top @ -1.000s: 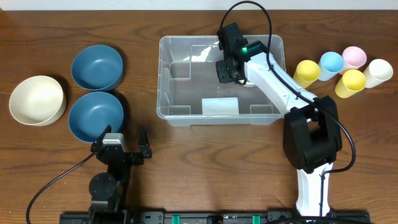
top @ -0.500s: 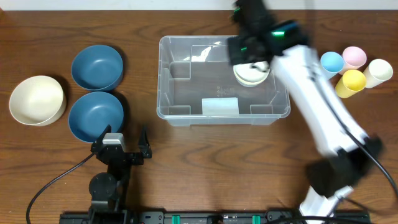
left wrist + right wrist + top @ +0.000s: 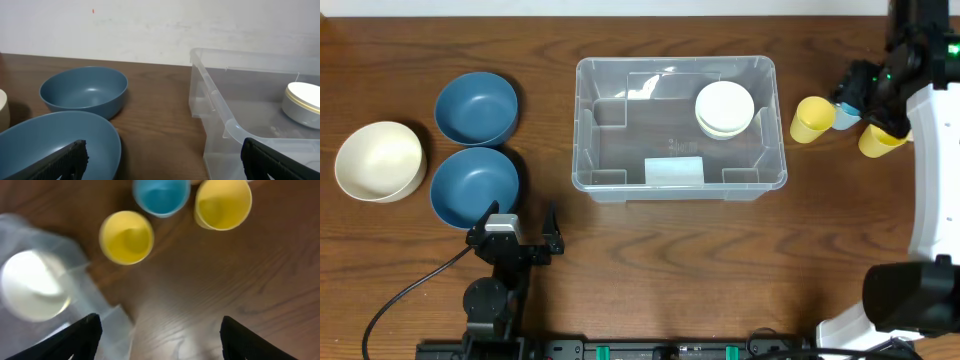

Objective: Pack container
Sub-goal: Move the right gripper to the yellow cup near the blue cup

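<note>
A large clear container point(image 3: 620, 140) sits at the middle of a brown wooden table point(image 3: 670, 260), with a pale label point(image 3: 673, 171) on its near wall. Inside, in the far right part, lies one round white item point(image 3: 724, 109) with a cream band around its side. The rest of the container's floor is bare.

To the left of the container stand a blue bowl point(image 3: 475, 107) and, nearer the robot, a second blue bowl point(image 3: 473, 186). A cream bowl point(image 3: 379, 160) sits farther left. All three have nothing in them.

To the right, just beside the container, stands a yellow cup point(image 3: 811, 118), then a blue cup point(image 3: 161, 195) and a second yellow cup point(image 3: 223, 202), close together, upright and hollow.

The right claw point(image 3: 159, 339) hangs above these cups, its fingers spread wide with nothing between them. The left claw point(image 3: 515, 232) sits near the front of the table, beside the second blue bowl, also spread wide and holding nothing.
</note>
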Controlling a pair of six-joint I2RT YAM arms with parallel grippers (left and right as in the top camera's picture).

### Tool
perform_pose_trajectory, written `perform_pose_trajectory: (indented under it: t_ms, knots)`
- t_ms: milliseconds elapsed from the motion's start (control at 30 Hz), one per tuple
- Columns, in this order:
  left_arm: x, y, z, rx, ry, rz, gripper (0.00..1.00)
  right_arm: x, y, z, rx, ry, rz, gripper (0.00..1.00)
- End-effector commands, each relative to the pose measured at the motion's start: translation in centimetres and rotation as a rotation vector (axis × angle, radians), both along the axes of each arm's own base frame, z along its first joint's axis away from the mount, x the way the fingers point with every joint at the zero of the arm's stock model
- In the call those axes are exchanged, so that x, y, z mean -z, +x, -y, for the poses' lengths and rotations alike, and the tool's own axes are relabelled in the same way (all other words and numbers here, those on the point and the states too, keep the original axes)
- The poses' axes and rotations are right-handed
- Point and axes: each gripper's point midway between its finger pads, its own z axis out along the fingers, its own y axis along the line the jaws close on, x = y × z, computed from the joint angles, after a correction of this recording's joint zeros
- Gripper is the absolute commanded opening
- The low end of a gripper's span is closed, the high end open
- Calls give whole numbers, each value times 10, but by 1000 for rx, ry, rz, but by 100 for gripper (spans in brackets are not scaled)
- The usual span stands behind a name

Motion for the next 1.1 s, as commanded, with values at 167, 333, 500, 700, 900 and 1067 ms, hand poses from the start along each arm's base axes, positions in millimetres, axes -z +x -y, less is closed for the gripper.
perform_pose_trajectory:
  t_ms: [167, 333, 500, 700, 900, 1067]
  knots:
    - [17, -1, -5, -22, 23, -54, 98, 90, 6, 0, 56, 120, -22, 76]
    - [17, -1, -5, -22, 23, -54, 98, 120, 14, -8, 31, 144, 22, 73]
    - [17, -1, -5, -22, 23, -54, 98, 136, 21, -6, 30, 135, 61, 70]
    - [17, -1, -5, -22, 23, -54, 98, 151, 25, -3, 55, 125, 81, 57]
    - [17, -1, -5, -22, 23, -54, 98, 180, 22, -3, 65, 124, 28, 46]
    - [17, -1, -5, -22, 23, -54, 98, 187, 22, -3, 66, 126, 16, 29]
